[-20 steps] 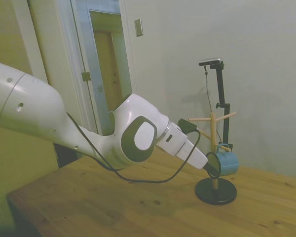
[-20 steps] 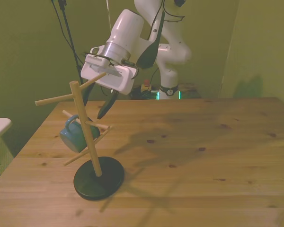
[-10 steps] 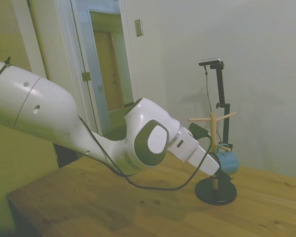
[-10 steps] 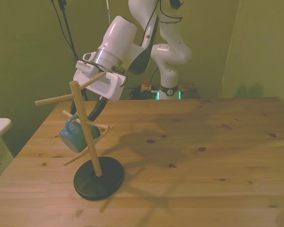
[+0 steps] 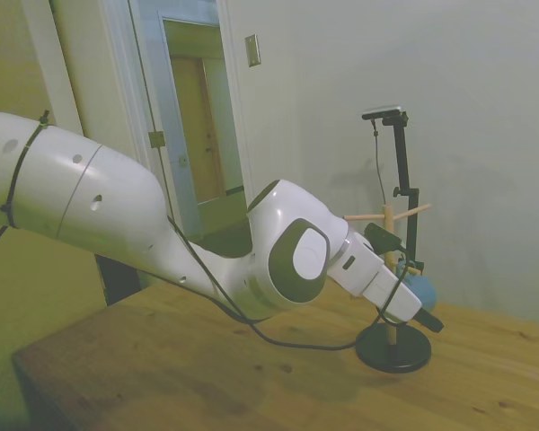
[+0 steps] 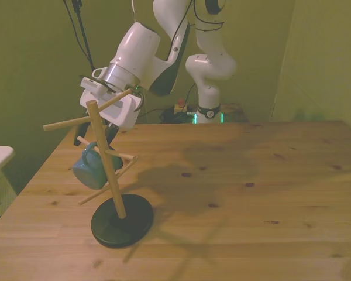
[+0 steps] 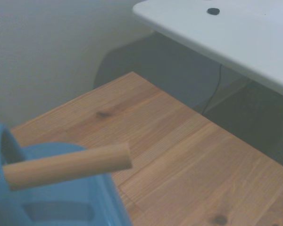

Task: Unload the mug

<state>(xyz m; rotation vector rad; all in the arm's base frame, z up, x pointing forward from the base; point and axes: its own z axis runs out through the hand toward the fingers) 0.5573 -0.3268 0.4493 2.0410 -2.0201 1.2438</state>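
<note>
- The pincer has moved in right behind the peg stand, reaching the mug.
- Whether it is spread: yes.
- The mug hangs on its peg, not yet unloaded.

Dim greenish light, soft grainy frames, arm's shadow across table

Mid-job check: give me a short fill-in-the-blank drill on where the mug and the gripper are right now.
1. The mug hangs by its ____ on a peg of the wooden stand.
2. The mug's colour is ____.
3. The stand rests on a round ____ base.
4. In the front view the gripper sits ____ the stand.

Missing words: handle; blue; black; behind
</note>
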